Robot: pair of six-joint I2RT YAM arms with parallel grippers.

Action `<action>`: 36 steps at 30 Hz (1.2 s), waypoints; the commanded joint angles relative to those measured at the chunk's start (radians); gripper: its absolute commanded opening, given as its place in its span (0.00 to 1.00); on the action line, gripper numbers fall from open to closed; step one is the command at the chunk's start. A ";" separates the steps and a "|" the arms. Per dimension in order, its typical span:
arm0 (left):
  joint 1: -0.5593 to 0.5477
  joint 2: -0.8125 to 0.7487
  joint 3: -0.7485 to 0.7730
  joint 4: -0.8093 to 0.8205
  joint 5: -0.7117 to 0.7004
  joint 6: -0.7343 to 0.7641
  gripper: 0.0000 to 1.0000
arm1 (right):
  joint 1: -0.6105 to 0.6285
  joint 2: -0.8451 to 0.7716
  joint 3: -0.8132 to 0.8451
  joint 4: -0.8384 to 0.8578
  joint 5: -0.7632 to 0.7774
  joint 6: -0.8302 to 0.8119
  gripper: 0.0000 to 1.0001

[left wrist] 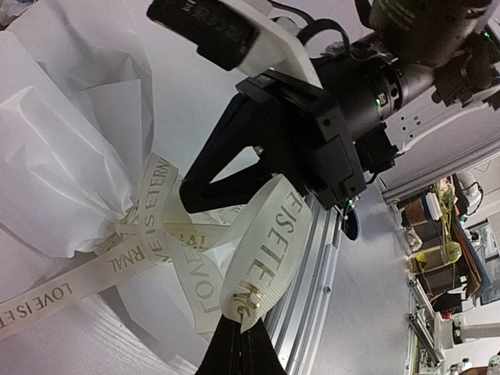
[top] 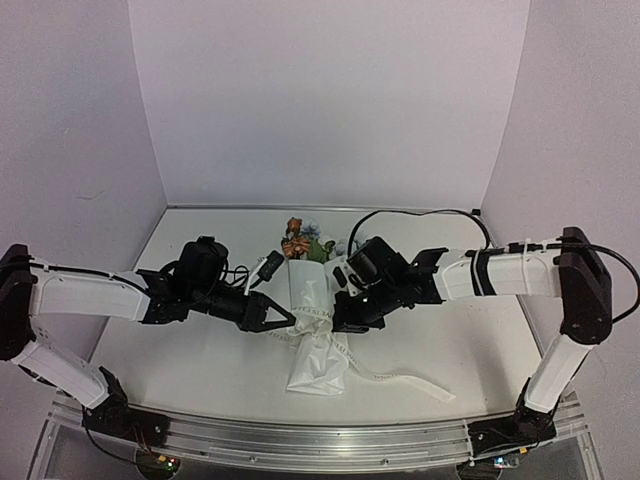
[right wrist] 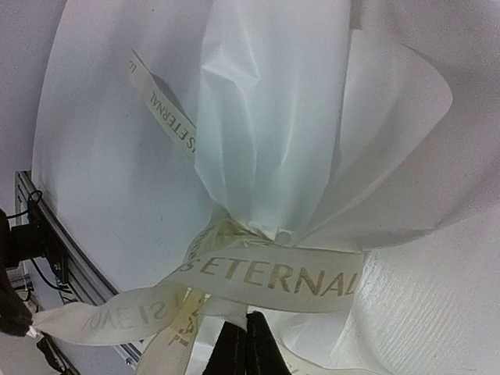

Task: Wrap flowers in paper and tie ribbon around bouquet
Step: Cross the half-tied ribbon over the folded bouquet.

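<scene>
The bouquet lies in the middle of the table. Its orange and pale flowers stick out of the far end of the white paper cone. A cream ribbon printed with gold letters is knotted round the cone's narrow waist, and one tail trails to the right. My left gripper is shut on a loop of the ribbon at its fingertips. My right gripper faces it from the other side of the knot. It is shut on a strand of the ribbon below the gathered paper.
An aluminium rail runs along the table's near edge, off to the right of the knot in the left wrist view. A black cable loops over the far side. Pale walls close in the table on three sides.
</scene>
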 commanded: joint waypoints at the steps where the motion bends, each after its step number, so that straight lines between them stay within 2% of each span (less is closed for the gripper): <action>1: -0.013 -0.055 0.005 -0.003 -0.105 0.049 0.00 | -0.005 -0.003 -0.009 -0.003 -0.021 0.076 0.00; 4: -0.048 -0.070 -0.007 0.025 -0.115 0.067 0.00 | -0.005 -0.001 -0.033 0.016 -0.014 0.086 0.00; 13: -0.218 -0.067 -0.002 0.008 -0.170 0.284 0.05 | -0.007 0.051 -0.015 0.082 0.054 0.113 0.00; 21: -0.332 0.013 0.084 -0.164 -0.304 0.466 0.16 | -0.009 0.061 -0.028 0.113 0.070 0.086 0.00; 23: -0.343 0.022 0.100 -0.202 -0.345 0.481 0.20 | -0.010 0.051 -0.040 0.127 0.067 0.082 0.00; 28: -0.348 -0.047 0.066 -0.176 -0.395 0.481 0.35 | -0.020 0.045 -0.044 0.136 0.045 0.068 0.00; 34: -0.349 -0.114 0.079 -0.219 -0.419 0.467 0.41 | -0.020 0.040 -0.049 0.139 0.031 0.046 0.00; 36: -0.348 -0.155 0.061 -0.198 -0.483 0.432 0.48 | -0.020 0.038 -0.049 0.139 0.029 0.043 0.00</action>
